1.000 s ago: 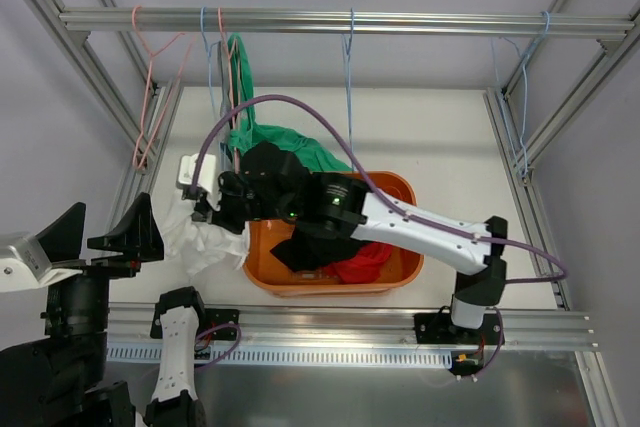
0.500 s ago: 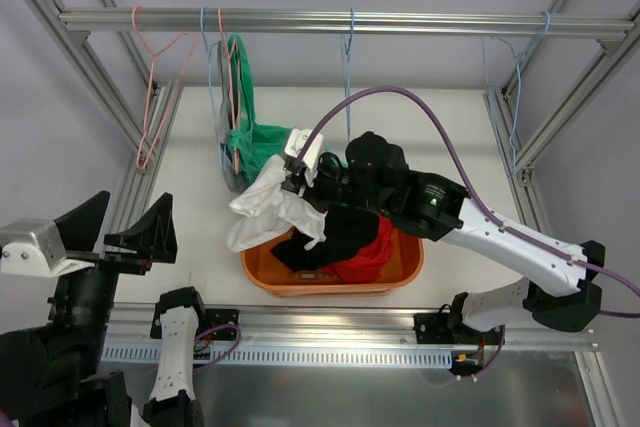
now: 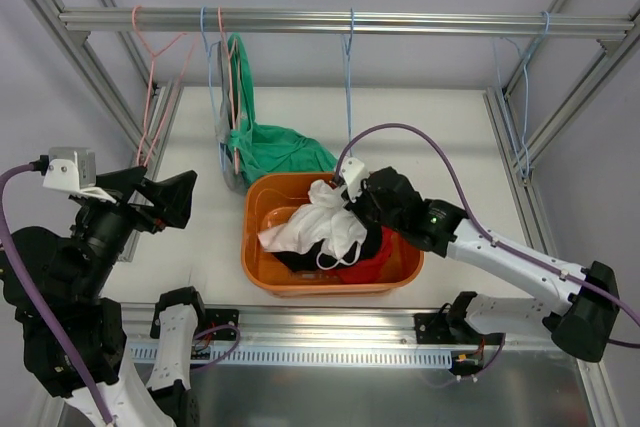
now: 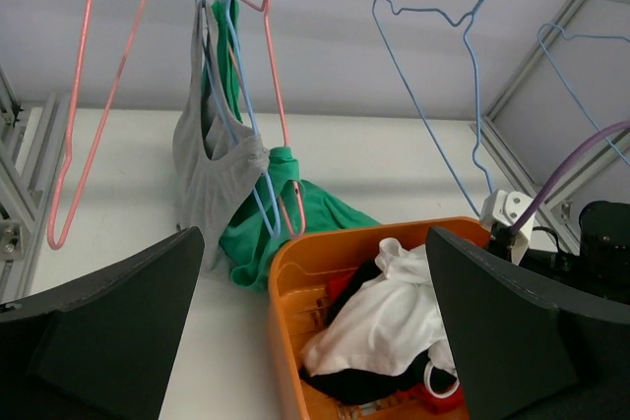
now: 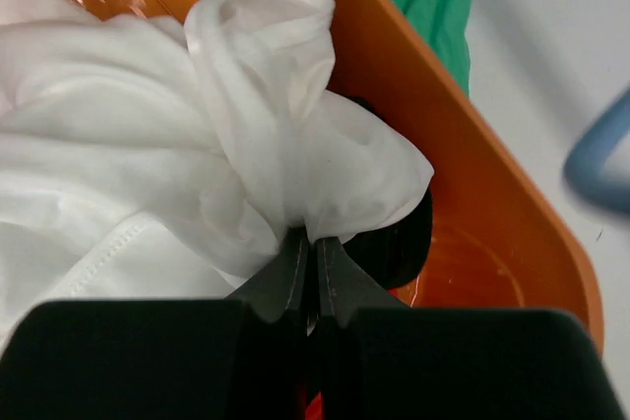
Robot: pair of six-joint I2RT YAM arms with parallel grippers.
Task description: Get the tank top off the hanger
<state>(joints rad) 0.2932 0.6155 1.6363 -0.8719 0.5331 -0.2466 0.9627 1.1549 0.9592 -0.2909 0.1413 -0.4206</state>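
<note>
My right gripper [image 3: 345, 195] is shut on a bunched fold of a white tank top [image 3: 308, 227] and holds it low over the orange basket [image 3: 252, 259]. In the right wrist view the closed fingertips [image 5: 308, 238] pinch the white fabric [image 5: 148, 164], which drapes over black and red clothes in the basket [image 5: 472, 145]. My left gripper [image 3: 160, 197] is open and empty, raised left of the basket. Its view shows the white top [image 4: 394, 317] lying in the basket [image 4: 283, 331]. A grey tank top [image 4: 212, 179] hangs on a blue hanger [image 4: 236, 95] from the rail.
A green garment [image 3: 285, 147] hangs from a hanger and trails onto the table behind the basket. An empty pink hanger [image 3: 150, 97] and empty blue hangers [image 3: 348, 77] [image 3: 515, 107] hang from the top rail [image 3: 400, 22]. Aluminium frame posts stand on both sides.
My right gripper carried the white tank top from left of the basket rightward and down into it. My left arm lowered and its gripper swung toward the hangers.
</note>
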